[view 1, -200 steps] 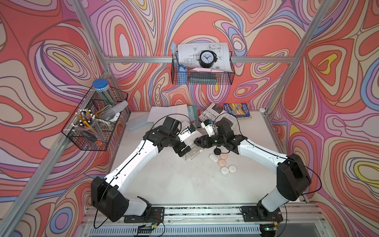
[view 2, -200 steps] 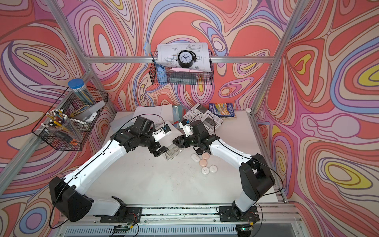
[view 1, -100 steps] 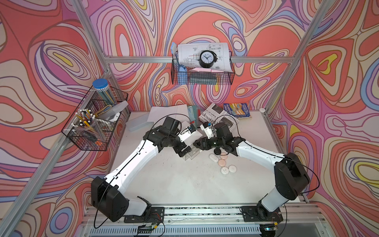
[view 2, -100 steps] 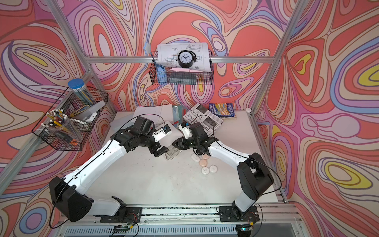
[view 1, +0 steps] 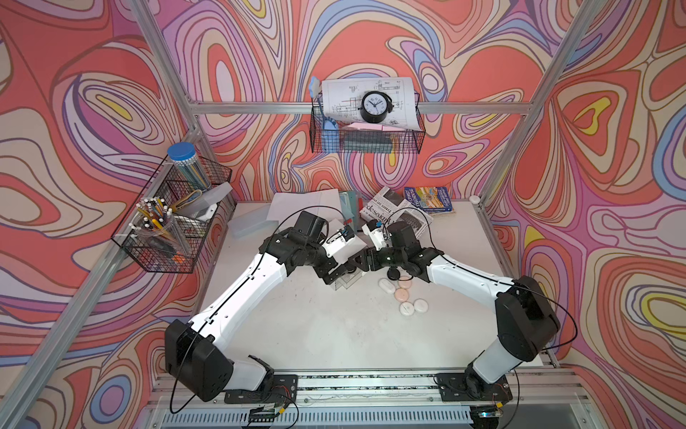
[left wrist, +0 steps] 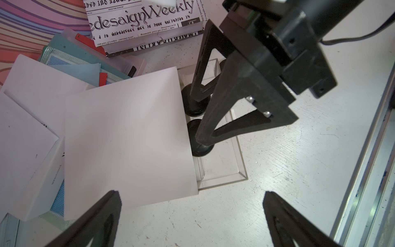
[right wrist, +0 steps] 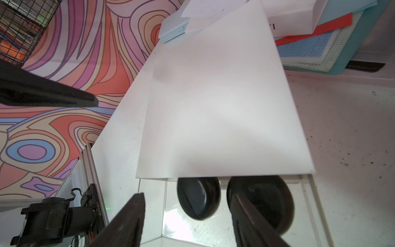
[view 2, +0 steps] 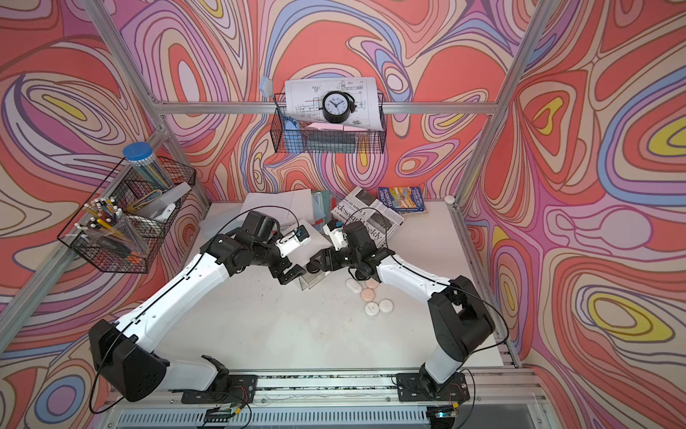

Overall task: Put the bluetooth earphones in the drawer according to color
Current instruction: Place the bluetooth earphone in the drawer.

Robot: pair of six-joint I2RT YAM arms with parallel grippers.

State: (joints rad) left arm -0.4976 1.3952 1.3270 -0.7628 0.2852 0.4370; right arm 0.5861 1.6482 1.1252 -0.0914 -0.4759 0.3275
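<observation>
Right gripper (left wrist: pixel 199 119) hangs over the open drawer (left wrist: pixel 224 171), jaws apart, holding nothing. Two black earphone cases (right wrist: pixel 198 198) lie inside, below it. Third black case (view 1: pixel 392 275) sits on the table (view 1: pixel 334 334) by the right wrist, so the right arm is nearer. Left gripper (left wrist: pixel 191 192) wide, empty.

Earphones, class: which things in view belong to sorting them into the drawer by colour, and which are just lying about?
Job: clear drawer, black earphone cases inside it, loose black case, white cases, pink cases.
Lying about: newspaper, book, clock, pencil basket.
</observation>
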